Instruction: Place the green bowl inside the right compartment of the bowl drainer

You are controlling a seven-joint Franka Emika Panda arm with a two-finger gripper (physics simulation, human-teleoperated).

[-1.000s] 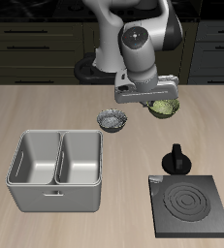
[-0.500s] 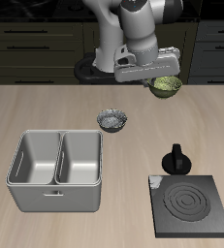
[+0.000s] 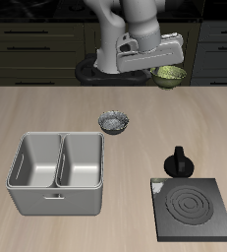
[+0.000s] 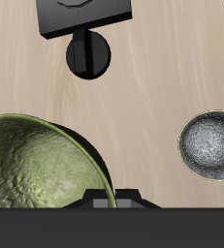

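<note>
Higher now than a second ago, my two-finger gripper [image 3: 164, 67] carries the small olive-green speckled bowl [image 3: 168, 76], apparently pinched by its rim. I'm clearing height; the light grey two-well drainer bin [image 3: 58, 172] waits around seven o'clock.

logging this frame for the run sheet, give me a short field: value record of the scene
pincer: raised high above the table, shut on the green bowl
green bowl: held in the air at the pincer, clear of the table
bowl drainer: near the table's front edge, both wells empty
grey-white patterned bowl: on the table behind the drainer
dark square plate: at the front edge, concentric rings on top
black knobbed object: upright just behind the plate
task state: bowl lifted, not yet in the drainer
</note>
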